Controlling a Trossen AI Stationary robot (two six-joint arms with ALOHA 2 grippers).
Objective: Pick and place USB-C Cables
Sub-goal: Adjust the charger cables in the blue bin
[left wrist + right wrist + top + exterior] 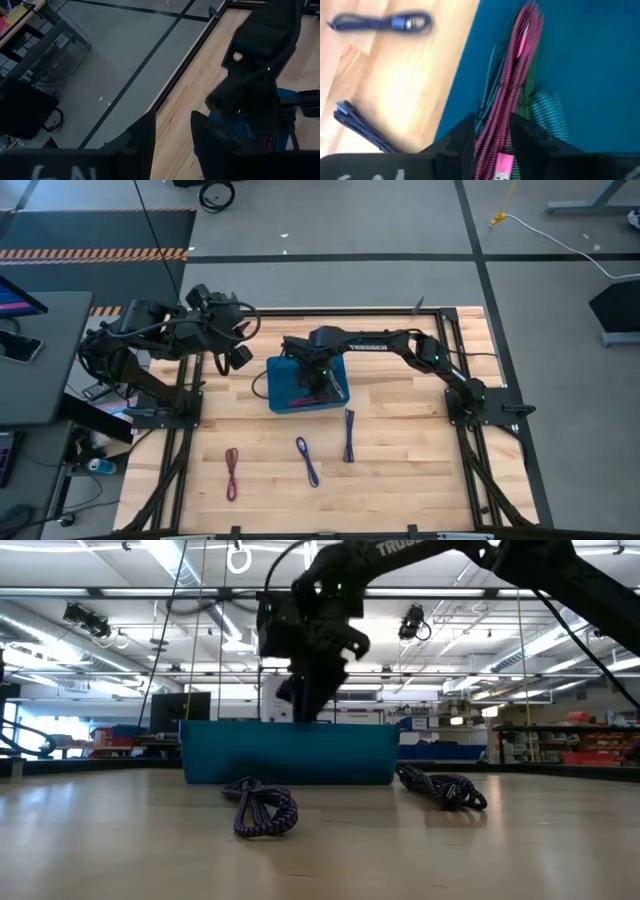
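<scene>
A blue bin (280, 370) stands at the middle of the table. My right gripper (312, 385) reaches down into it and is part open over a magenta cable (517, 65). Teal (547, 112) and green (530, 80) cables lie on the bin floor beneath it. Two blue-purple cables (307, 461) (349, 435) and a maroon cable (232, 473) lie flat on the wood nearer the front edge. My left gripper (238, 350) hangs open and empty above the table, left of the bin. My right gripper holds its two fingers apart over the magenta cable bundle, near the end with the pink connector (504, 162). The fingers come from above, pointing down into the bin. The rest of the bundle (525, 30) stretches away over the bin floor.
The bin's walls (290, 752) rise around my right gripper. In the low view two blue-purple cables (262, 810) (440, 787) lie in front of the bin. A black frame (470, 480) runs around the table. Bare wood lies between the loose cables and the front edge.
</scene>
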